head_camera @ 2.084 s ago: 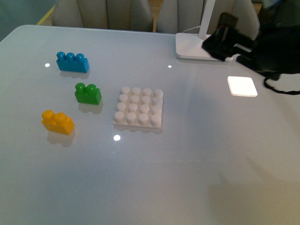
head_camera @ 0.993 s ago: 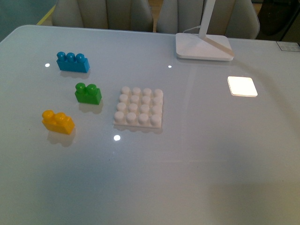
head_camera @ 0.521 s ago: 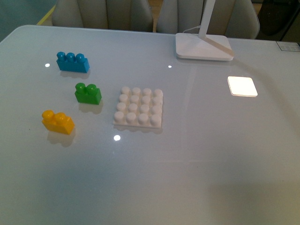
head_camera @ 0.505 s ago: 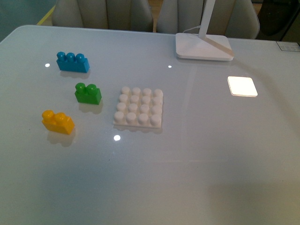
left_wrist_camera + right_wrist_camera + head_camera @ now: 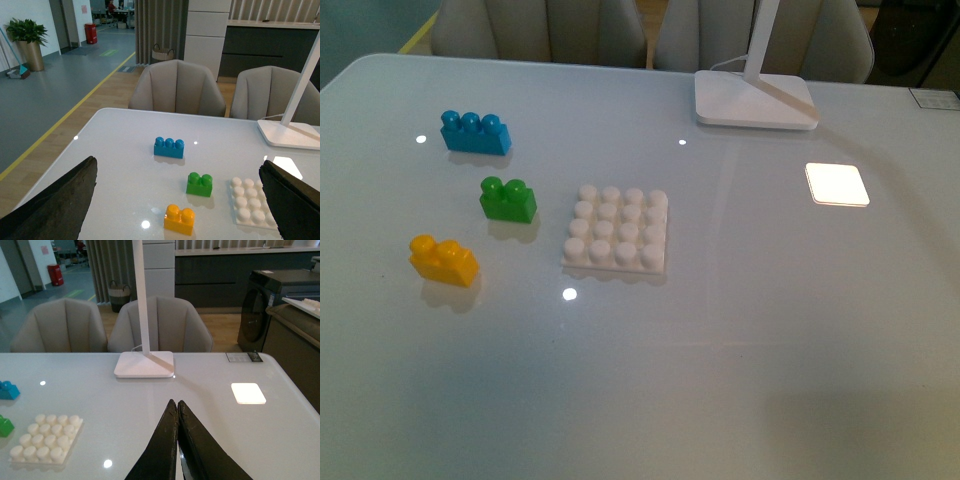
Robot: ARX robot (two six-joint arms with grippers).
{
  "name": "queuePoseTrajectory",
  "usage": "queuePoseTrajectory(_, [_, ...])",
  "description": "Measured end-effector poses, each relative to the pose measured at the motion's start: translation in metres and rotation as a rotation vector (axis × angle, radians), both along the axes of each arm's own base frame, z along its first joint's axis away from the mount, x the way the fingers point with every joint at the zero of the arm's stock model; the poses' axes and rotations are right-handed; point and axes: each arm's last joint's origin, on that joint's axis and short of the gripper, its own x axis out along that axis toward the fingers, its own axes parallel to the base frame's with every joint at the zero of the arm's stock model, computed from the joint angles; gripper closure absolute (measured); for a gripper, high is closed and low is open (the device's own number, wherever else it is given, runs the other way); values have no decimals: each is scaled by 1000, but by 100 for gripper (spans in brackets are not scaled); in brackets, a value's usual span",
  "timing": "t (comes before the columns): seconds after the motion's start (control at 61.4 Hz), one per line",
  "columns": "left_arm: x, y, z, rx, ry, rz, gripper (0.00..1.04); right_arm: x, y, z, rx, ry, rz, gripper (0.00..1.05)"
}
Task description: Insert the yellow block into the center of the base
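The yellow block (image 5: 444, 260) lies on the white table at the left, two studs up; it also shows in the left wrist view (image 5: 179, 220). The base (image 5: 617, 243), a white studded square plate, sits to its right near the table's middle, with nothing on it, and shows again as the base (image 5: 251, 209) and the base (image 5: 45, 438). Neither arm appears in the front view. My left gripper (image 5: 177, 200) is open, its dark fingers wide apart, back from the yellow block. My right gripper (image 5: 176, 405) is shut and empty, hovering right of the base.
A green two-stud brick (image 5: 508, 199) stands just left of the base. A blue three-stud brick (image 5: 475, 132) lies farther back. A white lamp foot (image 5: 754, 100) stands at the far edge, with a bright light patch (image 5: 837, 184) to its right. Chairs (image 5: 176, 89) stand behind the table.
About two seconds ago a black arm was over the table's far right by the lamp foot; it has left the front view. The blocks and base have not moved.
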Motion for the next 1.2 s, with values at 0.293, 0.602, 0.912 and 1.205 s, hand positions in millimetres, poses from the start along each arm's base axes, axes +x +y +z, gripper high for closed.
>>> queuePoseTrajectory(0.293, [0, 0, 0, 0, 0, 0, 7, -12, 0, -3, 0, 6, 0, 103])
queuePoseTrajectory(0.602, [0, 0, 0, 0, 0, 0, 7, -12, 0, -3, -2, 5, 0, 59])
queuePoseTrajectory(0.912, [0, 0, 0, 0, 0, 0, 7, -12, 0, -3, -2, 5, 0, 8])
queuePoseTrajectory(1.205, [19, -10, -6, -108, 599, -141, 7, -12, 0, -3, -2, 4, 0, 9])
